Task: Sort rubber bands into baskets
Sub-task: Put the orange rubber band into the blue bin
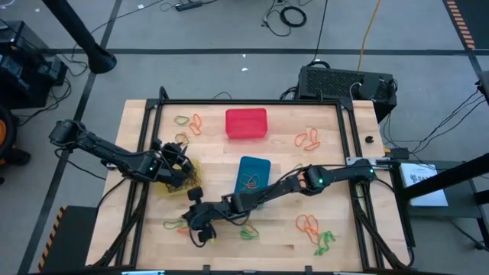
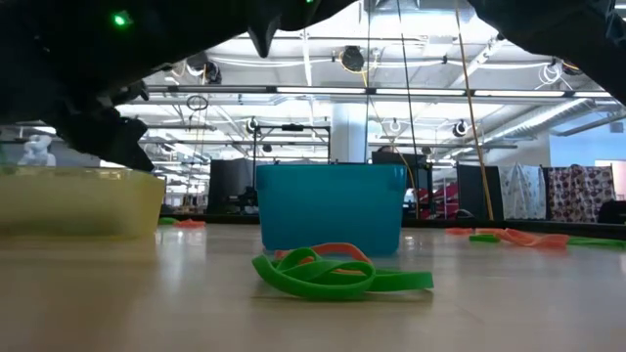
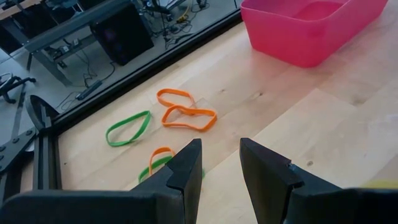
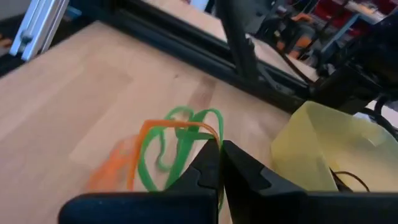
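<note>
My right gripper (image 1: 195,221) reaches across to the table's front left and is shut on a green rubber band (image 4: 186,134) and an orange rubber band (image 4: 163,128). My left gripper (image 1: 182,158) hovers open and empty over the yellow basket (image 1: 186,182), its fingers (image 3: 186,163) apart. The blue basket (image 1: 254,174) stands mid-table with a few bands inside. The red basket (image 1: 246,124) stands at the far middle. Loose orange and green bands (image 3: 186,117) lie flat on the wood far left. My right gripper pinches the green band and the orange band between its two fingertips, at the bands' upper loops (image 4: 202,127). The fingers come slanting down from the table's right. The bands rise to the tips, and their lower parts (image 4: 149,171) hang toward the table.
More bands lie at the right (image 1: 308,138), front right (image 1: 313,228) and front middle (image 1: 248,230), the last showing close in the low view (image 2: 337,274). A black metal frame (image 1: 153,122) borders the table. The yellow basket (image 4: 329,143) stands just beyond my right gripper.
</note>
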Controlling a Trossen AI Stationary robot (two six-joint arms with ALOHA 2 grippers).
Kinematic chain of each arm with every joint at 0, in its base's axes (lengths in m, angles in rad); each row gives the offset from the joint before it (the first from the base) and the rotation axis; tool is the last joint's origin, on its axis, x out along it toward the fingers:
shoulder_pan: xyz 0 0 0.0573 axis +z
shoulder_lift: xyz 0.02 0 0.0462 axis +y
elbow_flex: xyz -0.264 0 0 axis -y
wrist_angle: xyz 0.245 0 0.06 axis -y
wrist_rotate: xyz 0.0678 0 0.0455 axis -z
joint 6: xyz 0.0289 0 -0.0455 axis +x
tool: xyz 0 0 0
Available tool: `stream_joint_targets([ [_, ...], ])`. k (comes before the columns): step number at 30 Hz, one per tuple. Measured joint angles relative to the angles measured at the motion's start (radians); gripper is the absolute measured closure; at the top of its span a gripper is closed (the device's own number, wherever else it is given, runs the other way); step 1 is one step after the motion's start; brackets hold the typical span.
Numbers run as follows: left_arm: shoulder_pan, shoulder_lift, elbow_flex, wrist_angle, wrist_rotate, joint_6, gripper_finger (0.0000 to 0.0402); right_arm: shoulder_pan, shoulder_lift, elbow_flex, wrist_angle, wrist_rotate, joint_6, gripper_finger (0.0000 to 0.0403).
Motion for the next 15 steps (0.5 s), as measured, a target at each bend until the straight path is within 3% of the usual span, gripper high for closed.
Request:
stream_joint_targets([
  [6,0.000,0.000,0.000,0.000,0.000,0.000,0.0284,0.011,0.002,0.000,-0.021,-0.020,0.029,0.0381],
  [11,0.000,0.000,0.000,0.000,0.000,0.000,0.0284,0.033,0.004,0.000,-0.084,-0.032,0.045,0.0335],
  [15,0.000,0.000,0.000,0.000,0.000,0.000,0.0284,0.051,0.003,0.000,-0.119,0.202,0.028,0.0283],
])
